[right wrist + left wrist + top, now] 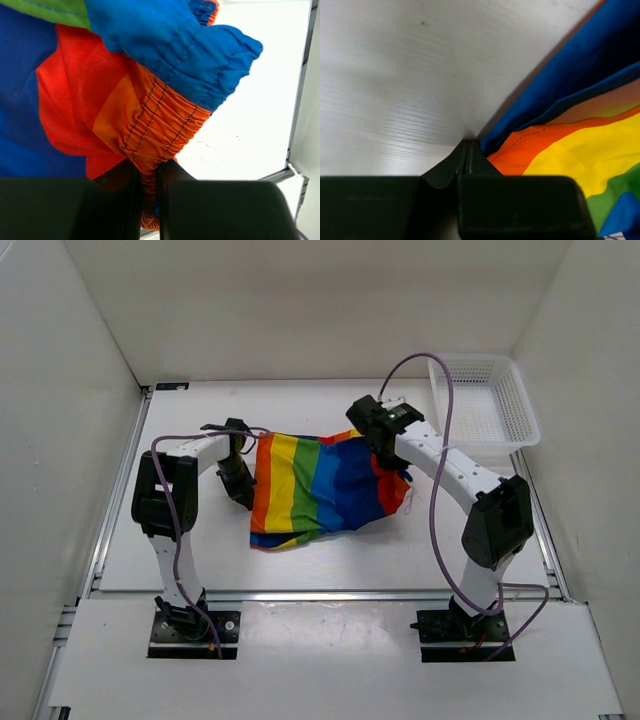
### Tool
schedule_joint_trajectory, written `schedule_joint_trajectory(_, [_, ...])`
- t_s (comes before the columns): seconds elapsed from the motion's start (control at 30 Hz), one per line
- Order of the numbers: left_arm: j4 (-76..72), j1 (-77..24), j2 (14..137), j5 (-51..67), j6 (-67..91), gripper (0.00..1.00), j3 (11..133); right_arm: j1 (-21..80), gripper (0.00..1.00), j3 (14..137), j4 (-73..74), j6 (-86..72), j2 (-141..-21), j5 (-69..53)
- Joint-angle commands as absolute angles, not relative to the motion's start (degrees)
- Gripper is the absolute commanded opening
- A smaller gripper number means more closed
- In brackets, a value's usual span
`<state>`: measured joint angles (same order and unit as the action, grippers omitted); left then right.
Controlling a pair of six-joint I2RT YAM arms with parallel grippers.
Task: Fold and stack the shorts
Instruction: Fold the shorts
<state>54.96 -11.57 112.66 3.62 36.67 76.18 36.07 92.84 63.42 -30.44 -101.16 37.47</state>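
right gripper [148, 182] clamped on shorts [325, 490] waistband; left gripper [467, 152] pinched together at left hem, may have missed fabric, fold could drag lopsided

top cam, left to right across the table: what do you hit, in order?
left gripper → shorts → basket. Right gripper left out: it overlaps the shorts' right edge.

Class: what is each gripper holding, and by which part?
The right gripper pinches the shorts by the orange waistband. The left gripper is shut at their edge; whether it holds them cannot be told.
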Motion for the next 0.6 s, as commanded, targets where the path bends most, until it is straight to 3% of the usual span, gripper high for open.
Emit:
schedule_joint_trajectory(0.0, [52.7, -12.7, 113.5, 5.2, 36.4, 0.10, 78.0, 38.7, 0.00, 97.4, 67.2, -30.2, -103.6, 41.0])
schedule_joint_trajectory(0.23, [52.2, -12.7, 114.2, 5.7, 36.4, 0.10, 79.2, 46.9, 0.00, 112.4, 72.6, -30.2, -112.3, 41.4])
schedule_joint_trajectory(0.37, [52.2, -12.7, 114.2, 5.7, 36.4, 0.10, 79.2, 51.8, 0.00, 132.6, 72.6, -28.9, -123.7, 34.1])
schedule_joint_trajectory(0.4, [52.2, -12.7, 114.2, 5.7, 36.4, 0.10, 79.2, 53.6, 0.04, 137.6, 72.1, -27.7, -125.8, 32.2])
schedule_joint_trajectory(0.43, [52.2, -12.7, 114.2, 5.7, 36.4, 0.10, 79.2, 54.2, 0.14, 142.7, 72.1, -26.3, -127.6, 25.0])
schedule_joint_trajectory(0.47, [52.2, -12.7, 114.7, 5.7, 36.4, 0.10, 79.2, 54.2, 0.48, 150.6, 71.0, -24.3, -128.7, 19.6])
schedule_joint_trajectory(0.57, [51.7, -12.7, 114.7, 5.2, 36.4, 0.10, 78.6, 54.2, 0.87, 147.1, 62.3, -24.3, -120.9, 11.3])
